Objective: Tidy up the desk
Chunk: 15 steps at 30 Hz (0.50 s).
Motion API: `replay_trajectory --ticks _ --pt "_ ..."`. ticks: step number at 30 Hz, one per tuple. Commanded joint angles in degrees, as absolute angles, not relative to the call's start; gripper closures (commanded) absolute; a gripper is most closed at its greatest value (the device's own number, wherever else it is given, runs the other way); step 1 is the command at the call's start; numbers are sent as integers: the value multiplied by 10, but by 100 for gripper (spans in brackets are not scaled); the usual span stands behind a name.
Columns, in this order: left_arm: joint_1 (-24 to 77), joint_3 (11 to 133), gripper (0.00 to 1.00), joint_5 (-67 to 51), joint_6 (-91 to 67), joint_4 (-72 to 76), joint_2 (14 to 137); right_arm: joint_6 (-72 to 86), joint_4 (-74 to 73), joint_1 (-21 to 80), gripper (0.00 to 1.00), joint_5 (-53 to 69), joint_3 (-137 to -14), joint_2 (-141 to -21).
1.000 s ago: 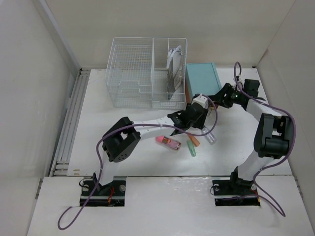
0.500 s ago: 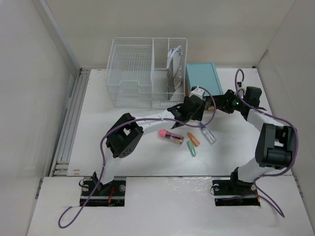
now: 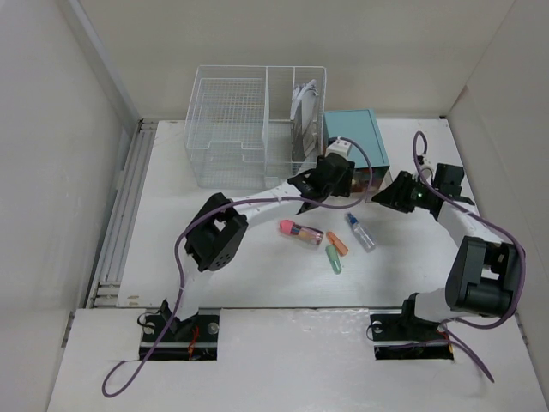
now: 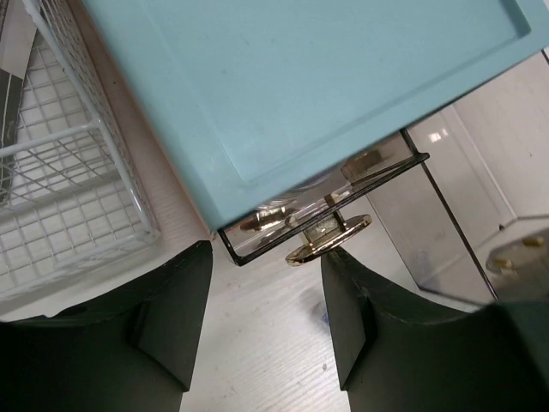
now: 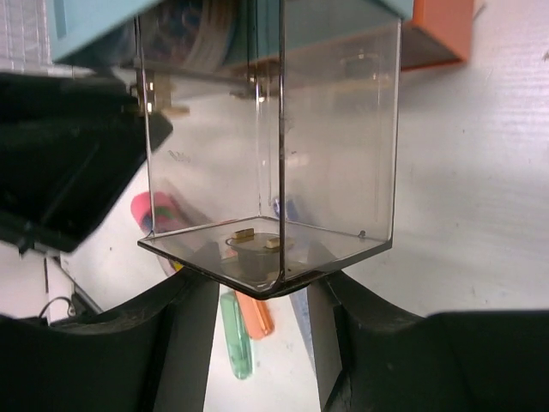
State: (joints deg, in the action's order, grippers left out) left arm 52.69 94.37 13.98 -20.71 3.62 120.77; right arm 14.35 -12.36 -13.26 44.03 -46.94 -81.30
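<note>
The white desk (image 3: pixel 171 232) holds a teal drawer box (image 3: pixel 353 136) at the back. My right gripper (image 3: pixel 401 192) is shut on the knob of a clear drawer (image 5: pixel 270 146) that is pulled out of the box; its fingers (image 5: pixel 184 343) flank the drawer front in the right wrist view, gripper point (image 5: pixel 262 290). My left gripper (image 3: pixel 330 182) is open at the box's front left. In the left wrist view it (image 4: pixel 266 266) straddles a gold knob (image 4: pixel 330 240) on another clear drawer, without touching it. The box top (image 4: pixel 300 77) fills the upper part of that view.
A white wire-mesh basket (image 3: pixel 227 129) stands left of the box, with papers in its right section. A pink-capped tube (image 3: pixel 300 232), an orange piece (image 3: pixel 337 244), a green piece (image 3: pixel 334 261) and a small clear bottle (image 3: pixel 361 233) lie mid-desk. A grey rail (image 3: pixel 120 215) runs along the left edge.
My left gripper has moved from above the loose items back to the box's front. My right gripper has drawn back from the box, pulling the clear drawer out.
</note>
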Motion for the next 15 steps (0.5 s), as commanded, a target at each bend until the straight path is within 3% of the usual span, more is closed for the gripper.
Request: replay_trajectory --ticks 1,10,15 --pt "517 976 50 149 -207 47 1210 73 -186 -147 67 439 -460 -799" --pt "512 1036 50 149 -191 15 1245 23 -239 -159 65 467 -466 -822" --pt "506 1036 50 149 -191 15 1245 1 -257 -164 53 479 -471 -827"
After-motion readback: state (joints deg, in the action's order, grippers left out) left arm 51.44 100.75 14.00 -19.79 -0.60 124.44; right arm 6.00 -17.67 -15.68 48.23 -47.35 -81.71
